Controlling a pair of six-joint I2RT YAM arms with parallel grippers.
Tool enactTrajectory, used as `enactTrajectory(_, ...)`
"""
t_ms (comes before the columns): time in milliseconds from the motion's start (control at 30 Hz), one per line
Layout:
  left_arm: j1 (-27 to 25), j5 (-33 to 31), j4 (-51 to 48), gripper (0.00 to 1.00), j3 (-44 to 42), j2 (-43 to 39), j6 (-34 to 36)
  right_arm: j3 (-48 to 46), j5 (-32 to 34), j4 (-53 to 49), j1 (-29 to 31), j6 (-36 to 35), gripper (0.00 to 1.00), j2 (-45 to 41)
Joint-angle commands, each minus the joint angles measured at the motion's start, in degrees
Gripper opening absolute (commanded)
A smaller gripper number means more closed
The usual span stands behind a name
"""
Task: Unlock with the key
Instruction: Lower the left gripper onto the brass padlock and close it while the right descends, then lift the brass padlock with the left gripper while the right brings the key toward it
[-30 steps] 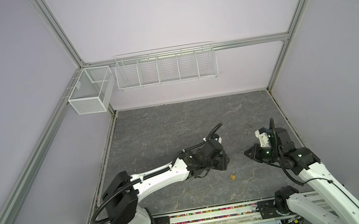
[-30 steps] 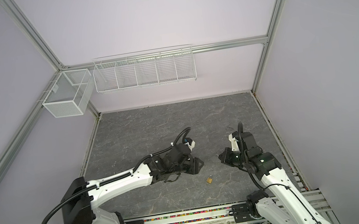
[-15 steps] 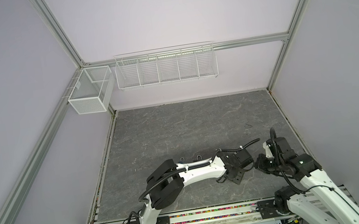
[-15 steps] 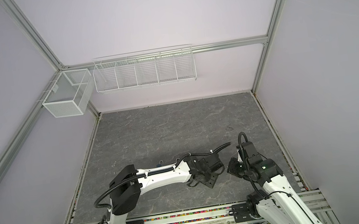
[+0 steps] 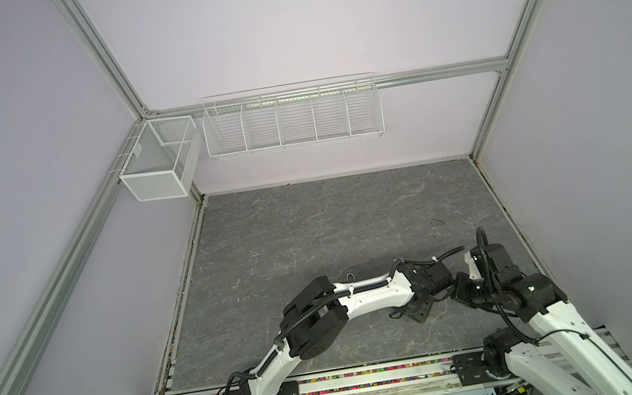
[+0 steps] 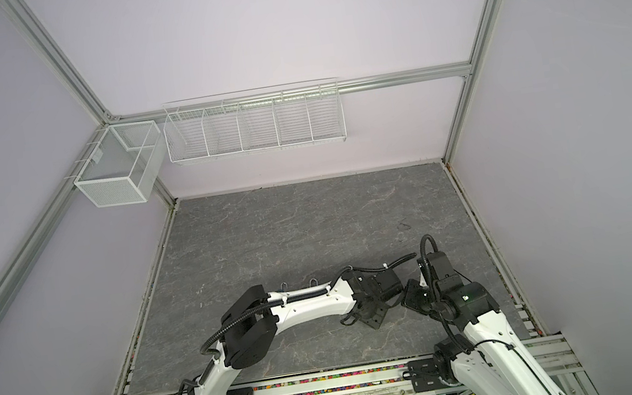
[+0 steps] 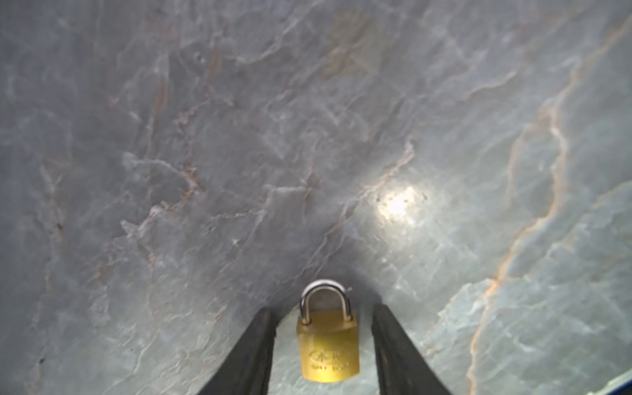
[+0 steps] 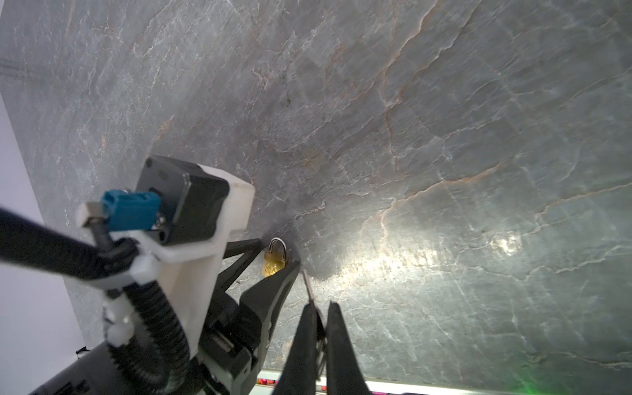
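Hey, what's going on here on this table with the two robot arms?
The two arms are setting up to unlock a small brass padlock lying flat on the grey table. The left gripper is down over it, jaws open, one on each side of the lock body with a gap on both sides, so nothing is gripped yet. The right gripper is shut on the key, blade pointing out past its fingertips, just beside the left gripper. The shackle looks closed.
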Motion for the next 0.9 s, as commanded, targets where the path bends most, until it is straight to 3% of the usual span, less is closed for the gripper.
enactTrajectory(0,-0.3,0.7,-3.9,0.44,1.9,1.0,-2.0,-1.2,0.3,0.4,-0.1,-0.4,0.06,-0.8)
enactTrajectory(867,-0.4,0.6,-5.1,0.31,4.4,4.4,-3.3,-1.5,-1.0,2.0,-0.1,-1.0,0.06,-0.9)
